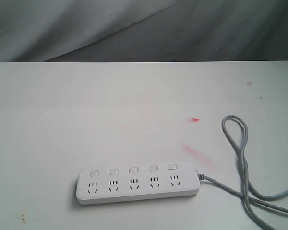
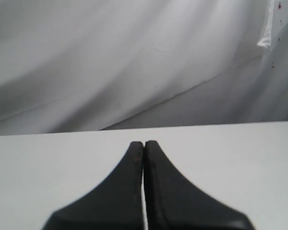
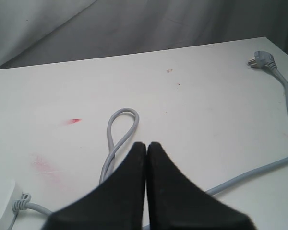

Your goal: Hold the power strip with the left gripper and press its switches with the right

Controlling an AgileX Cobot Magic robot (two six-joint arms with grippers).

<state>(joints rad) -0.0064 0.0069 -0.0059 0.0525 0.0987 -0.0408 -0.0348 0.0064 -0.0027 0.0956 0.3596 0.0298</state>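
The white power strip (image 1: 138,185) lies flat near the front of the white table, long side running left to right. Its five switches (image 1: 133,169) sit in a row above the socket groups. The grey cord (image 1: 240,148) leaves the strip's right end and loops toward the back. Neither arm shows in the exterior view. In the left wrist view, the left gripper (image 2: 144,143) is shut over bare table, nothing between its fingers. In the right wrist view, the right gripper (image 3: 147,144) is shut above the cord loop (image 3: 120,129); the strip's end (image 3: 0,201) is beside it, apart.
The cord's plug (image 3: 260,59) lies near the table's far corner. Red smears (image 1: 198,154) mark the tabletop behind the strip's right end. Grey cloth (image 1: 134,28) hangs behind the table's back edge.
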